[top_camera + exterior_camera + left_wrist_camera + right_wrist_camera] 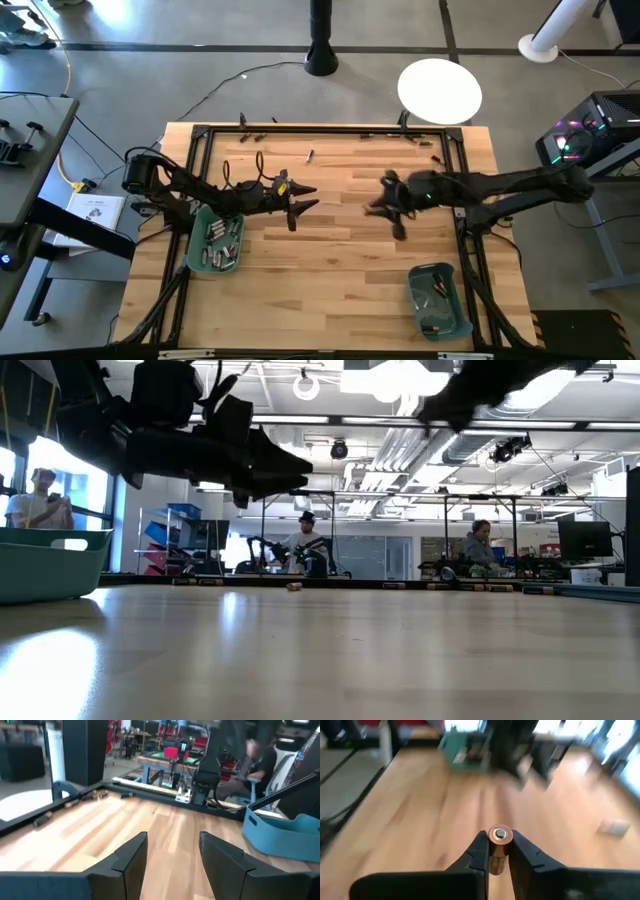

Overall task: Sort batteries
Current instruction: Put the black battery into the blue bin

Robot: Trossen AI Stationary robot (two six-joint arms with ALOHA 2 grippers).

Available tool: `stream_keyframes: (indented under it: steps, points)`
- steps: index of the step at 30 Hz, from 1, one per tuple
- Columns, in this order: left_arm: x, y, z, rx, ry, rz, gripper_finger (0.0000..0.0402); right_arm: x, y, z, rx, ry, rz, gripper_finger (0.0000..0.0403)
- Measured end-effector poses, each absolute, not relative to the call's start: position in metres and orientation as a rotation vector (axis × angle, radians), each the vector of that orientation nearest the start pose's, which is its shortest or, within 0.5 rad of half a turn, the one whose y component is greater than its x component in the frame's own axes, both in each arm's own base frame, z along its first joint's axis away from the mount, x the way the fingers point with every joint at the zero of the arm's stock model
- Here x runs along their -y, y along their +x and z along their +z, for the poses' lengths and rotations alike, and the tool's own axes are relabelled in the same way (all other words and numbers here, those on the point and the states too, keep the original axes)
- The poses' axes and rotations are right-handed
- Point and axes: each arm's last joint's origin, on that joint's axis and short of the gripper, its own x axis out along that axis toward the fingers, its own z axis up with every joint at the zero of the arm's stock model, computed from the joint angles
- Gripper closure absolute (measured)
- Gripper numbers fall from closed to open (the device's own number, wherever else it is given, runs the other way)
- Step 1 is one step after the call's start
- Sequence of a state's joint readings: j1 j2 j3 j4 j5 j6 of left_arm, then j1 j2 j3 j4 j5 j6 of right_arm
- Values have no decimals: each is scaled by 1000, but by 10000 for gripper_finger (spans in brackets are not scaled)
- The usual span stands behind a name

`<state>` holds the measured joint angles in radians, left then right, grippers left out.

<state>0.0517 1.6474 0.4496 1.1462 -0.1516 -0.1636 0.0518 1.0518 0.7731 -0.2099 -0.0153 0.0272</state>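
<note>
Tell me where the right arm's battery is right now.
The coppery battery is clamped upright in the right gripper, above bare table mid-right, short of the right-hand teal bin.

My left pincer [303, 200] left of frame centre, above surface [340, 270], fingers spread. Bin [215, 243] with batteries [222, 240] just below-left of it, at surface's left edge. My right pincer [385, 212] right of centre, clamped on battery [498, 845]. Second bin [438, 298] lower right, near surface's bottom edge. Loose batteries [310, 155] along upper edge of surface.
</note>
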Motion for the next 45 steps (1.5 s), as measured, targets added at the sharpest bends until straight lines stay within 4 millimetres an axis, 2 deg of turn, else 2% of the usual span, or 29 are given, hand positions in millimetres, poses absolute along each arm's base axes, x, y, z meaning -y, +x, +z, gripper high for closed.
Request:
stream_keyframes:
  steps: [5, 11, 14, 21, 31, 35, 45]
  points:
    - [-16, 281, 153, -55, -214, 204, 229, -44, 188, 274, -693, 206, 94, 376]
    - [-7, 281, 153, -51, -223, 233, 229, -80, 151, 254, -1064, 432, 60, 376]
    - [-5, 281, 153, -52, -217, 246, 229, -95, 138, 246, -1213, 496, 22, 376]
    - [-5, 281, 153, -45, -213, 281, 229, -127, 125, 234, -1458, 675, 5, 376]
    - [-6, 281, 153, -44, -212, 283, 229, -158, 113, 219, -1520, 711, -121, 376]
    - [-6, 281, 153, -45, -207, 283, 229, -163, 113, 212, -1591, 693, -133, 376]
    - [-4, 281, 154, -43, -186, 276, 229, -167, 118, 202, -1564, 619, -176, 376]
